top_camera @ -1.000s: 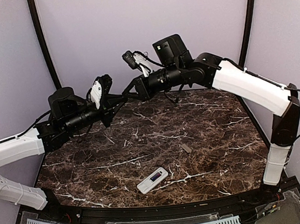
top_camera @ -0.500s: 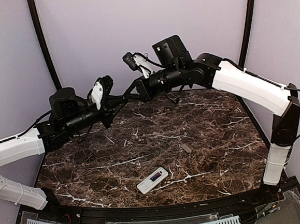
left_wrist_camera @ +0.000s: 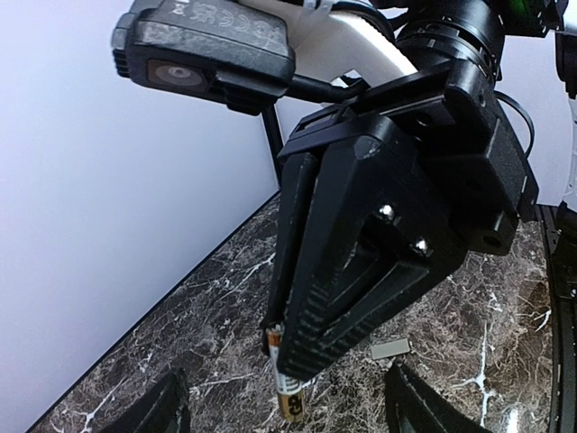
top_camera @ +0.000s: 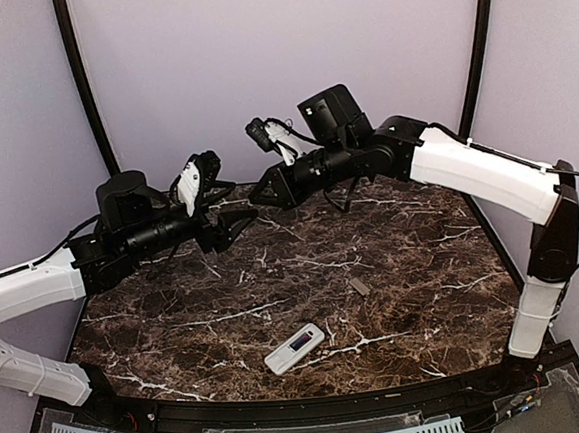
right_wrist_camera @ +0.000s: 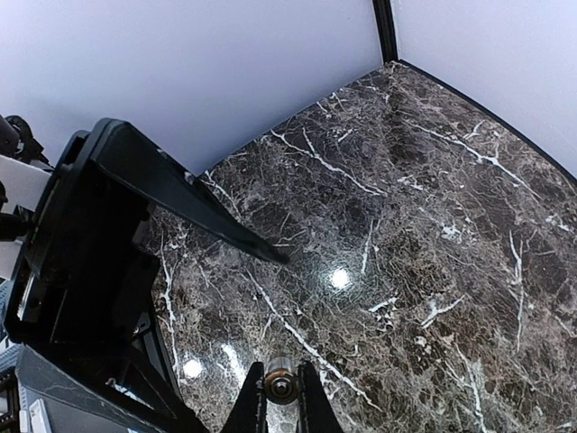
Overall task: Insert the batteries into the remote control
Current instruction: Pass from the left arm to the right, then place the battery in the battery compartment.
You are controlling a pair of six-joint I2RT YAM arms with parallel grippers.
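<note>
A: Nearest the bottom of the overhead view?
B: Remote control (top_camera: 294, 349), flat and face down on the dark marble table (top_camera: 424, 266), just below centre, slanted with the open battery compartment end toward the upper right. Untouched, well apart from both claws.
A: A little farther up?
B: Small grey rectangular piece (top_camera: 358, 286), up and right of the remote control, apart from it, flat on the stone.
A: Then the claws?
B: Raised over the far half of the table, left of centre in the upper half of the frame, tips close together. Left gripper (top_camera: 236, 224) reaching in from the left, jaws spread wide, nothing between them. Right gripper (top_camera: 264, 195) reaching in from the right, pinched nearly closed on a battery (left_wrist_camera: 289, 403).
A: Clear in the wrist views?
B: Yes. From the left wrist, black right fingers (left_wrist_camera: 343, 298) filling the middle of the frame, gold-and-black battery end poking out below the tips at lower centre, left fingers set far apart at the bottom corners. From the right wrist, round battery end squeezed between the two fingertips at the bottom edge, open left claw looming at the left.
A: Farthest back?
B: Plain pale wall (top_camera: 277, 57) behind the table.
</note>
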